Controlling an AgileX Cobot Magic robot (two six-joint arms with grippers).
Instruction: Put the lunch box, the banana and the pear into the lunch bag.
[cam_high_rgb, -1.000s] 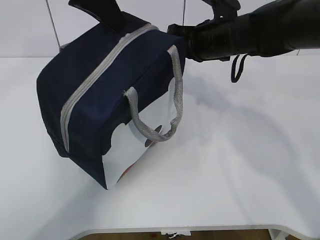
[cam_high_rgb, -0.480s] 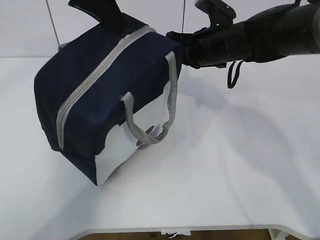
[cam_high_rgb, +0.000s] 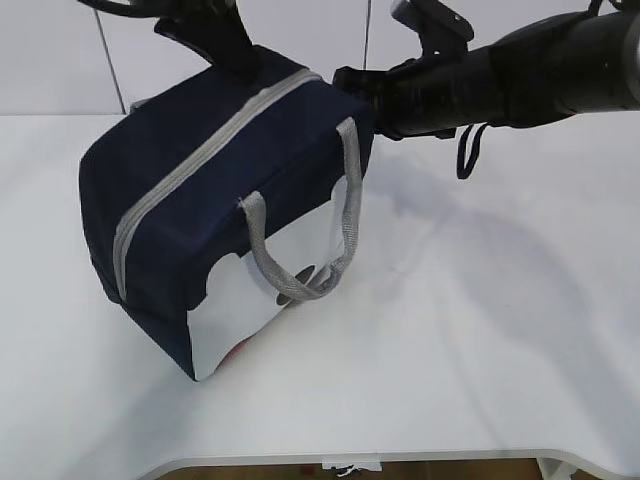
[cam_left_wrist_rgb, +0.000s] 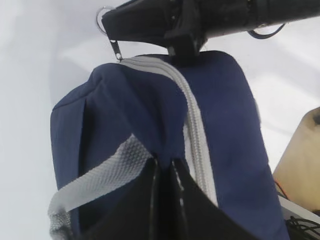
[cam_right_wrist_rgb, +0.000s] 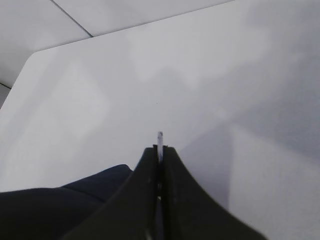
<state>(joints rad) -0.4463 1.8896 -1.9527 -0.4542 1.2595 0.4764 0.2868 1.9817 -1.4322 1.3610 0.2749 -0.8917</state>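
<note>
The lunch bag (cam_high_rgb: 190, 200) was matt navy cloth with a grey woven zipper tape (cam_high_rgb: 205, 150) along its top and a smooth white side panel (cam_high_rgb: 255, 300) low on its front. Its handles (cam_high_rgb: 345, 215) were coarse grey webbing. A thin metal ring pull (cam_left_wrist_rgb: 102, 17) shone at the bag's far end. Under the bag, the desk (cam_high_rgb: 480, 330) looked smooth, white and faintly glossy. Both grippers' fingers (cam_left_wrist_rgb: 165, 210) were glossy black plastic.

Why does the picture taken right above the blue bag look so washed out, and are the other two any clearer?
Left wrist view: table glares nearly white behind the dark lunch bag. Exterior view: evenly lit, soft shadow right of the bag. Right wrist view: the fingers are dark and clear, near the lens.
</note>
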